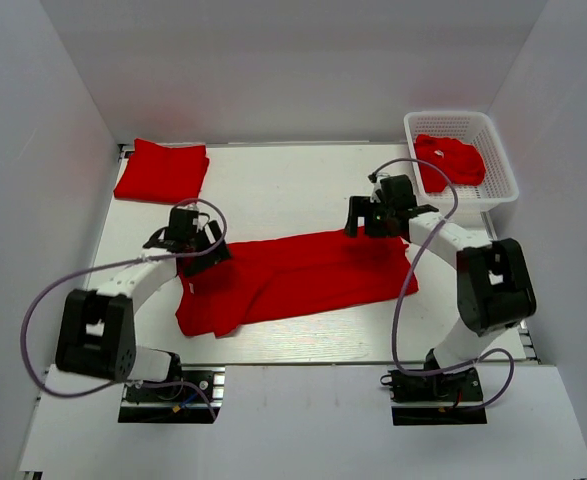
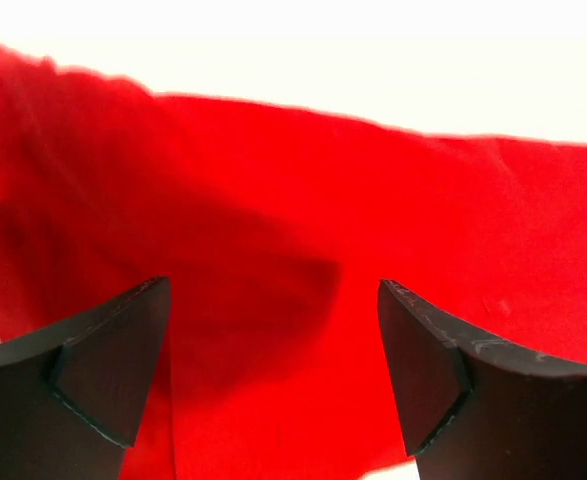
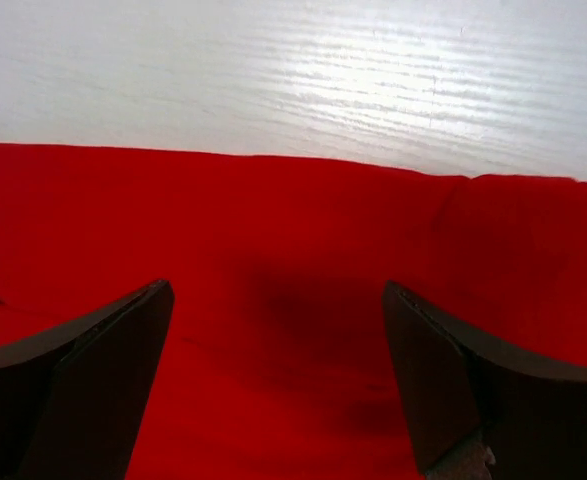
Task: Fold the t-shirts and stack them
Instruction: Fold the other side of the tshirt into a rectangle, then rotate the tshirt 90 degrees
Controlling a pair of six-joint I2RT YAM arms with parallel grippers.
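I'm counting three red t-shirts [image 1: 293, 275] showing: one spread mid-table, a folded one [image 1: 161, 171] far left, possibly hiding more, and another [image 1: 450, 160] bunched inside the single white basket [image 1: 501, 168]. Two robot arms [image 1: 138, 280] [image 1: 443, 240] are standing near.

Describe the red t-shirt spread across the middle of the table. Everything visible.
The middle t-shirt is plain bright red cloth, folded into a long band lying flat on the white table, its left end wider. The open left gripper is over that end, the open right gripper over the far right edge; neither holds it.
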